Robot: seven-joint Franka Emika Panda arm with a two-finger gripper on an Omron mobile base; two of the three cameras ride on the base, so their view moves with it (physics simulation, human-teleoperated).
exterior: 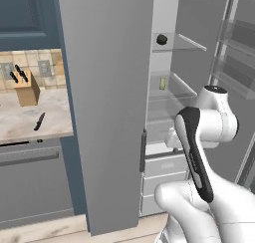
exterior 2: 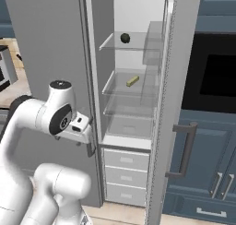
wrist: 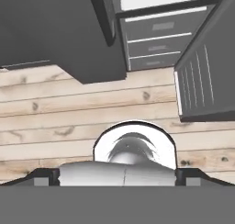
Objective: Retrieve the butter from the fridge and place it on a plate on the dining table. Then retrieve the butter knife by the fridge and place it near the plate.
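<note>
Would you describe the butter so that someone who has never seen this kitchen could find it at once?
Look into the open grey fridge and find its stack of clear glass shelves. The butter lies on the middle shelf: a small pale yellow-green stick. The only other item nearby is a dark round object on the shelf above.

The fridge [exterior: 107,87] runs off the top edge in both base views. Its closed left door hides part of the shelves in the left base view — the butter [exterior: 162,83] shows there as a small dim stick. A dark round item [exterior 2: 125,37] on the upper shelf is too small to identify.
</note>
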